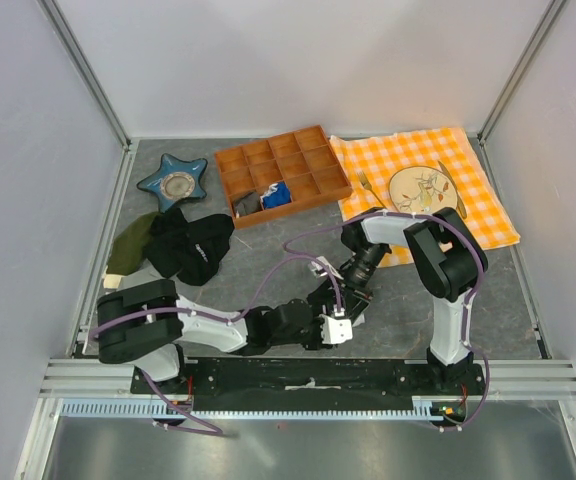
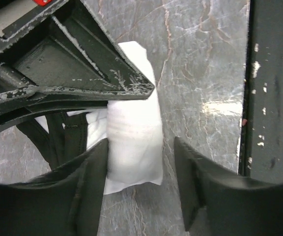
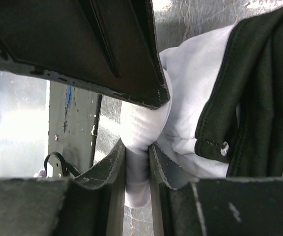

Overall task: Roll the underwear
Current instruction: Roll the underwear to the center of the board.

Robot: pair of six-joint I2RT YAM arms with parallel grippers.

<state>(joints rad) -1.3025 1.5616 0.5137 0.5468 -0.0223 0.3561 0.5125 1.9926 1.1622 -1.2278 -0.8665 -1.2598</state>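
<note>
The right end effector (image 3: 137,163) is closed to a narrow gap and pinches a fold of the underwear (image 3: 185,83). The left end effector (image 2: 141,189) is about half open and holds nothing. The rolled white part lies between its fingers, touching one and apart from the other. The black trim (image 3: 252,93) hangs loose just beside the roll. The garment lies on the grey table (image 2: 200,59), near the arm bases. To roll well, I think the pinch must be firm while the open fingers guide the roll evenly, so that the trim goes inside.
</note>
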